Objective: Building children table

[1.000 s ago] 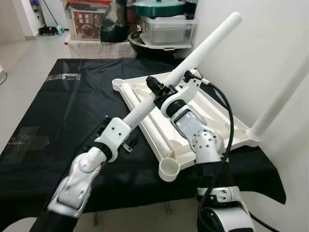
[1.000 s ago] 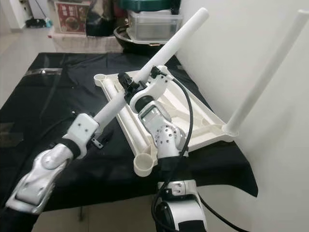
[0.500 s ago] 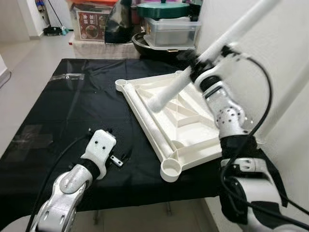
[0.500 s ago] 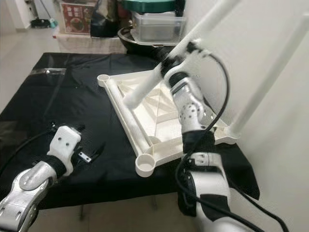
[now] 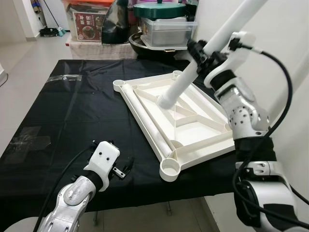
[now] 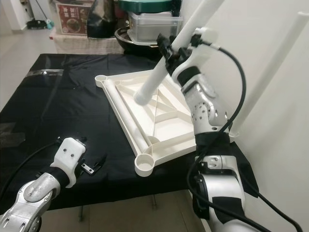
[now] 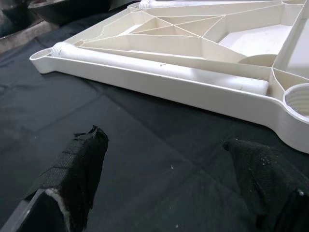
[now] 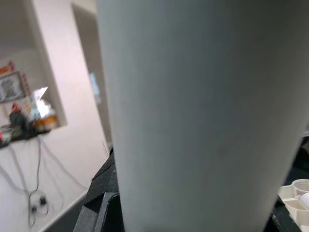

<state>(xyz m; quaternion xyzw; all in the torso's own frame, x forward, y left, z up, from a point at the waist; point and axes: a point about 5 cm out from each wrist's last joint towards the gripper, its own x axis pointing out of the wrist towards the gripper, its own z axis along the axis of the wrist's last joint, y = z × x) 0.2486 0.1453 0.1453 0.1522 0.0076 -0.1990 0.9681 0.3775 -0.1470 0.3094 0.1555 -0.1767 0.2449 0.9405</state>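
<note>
— Black cloth over the work surface, with a clear bin and other clutter beyond the tabletop's far edge. Found the tabletop?
— Lying underside up on the cloth, ribs showing, one corner socket nearest the robot.
— And the leg?
— Clamped in the right gripper. Slanted, with the lower end hanging above the tabletop's ribbed middle, apart from it, and the upper end rising out of frame beyond the far edge.
— Clamped for certain?
— Black fingers closed round the shaft in both eye views. From the right wrist, a broad pale shaft hard against the lens, with a black finger at its foot.
— Anything more from the right eye?
— Upright leg standing in the tabletop's right-hand corner, close to the wall.
— Left gripper?
— Low over the cloth, just off the tabletop's long near edge, left of the socket. Fingers spread wide apart, bare cloth between them.
— Touching the cloth?
— Cannot tell.
— What else from the left wrist?
— Spare leg lying inside the tabletop along that long edge, ridged end toward the far corner. Thread ridges inside the socket as well.
</note>
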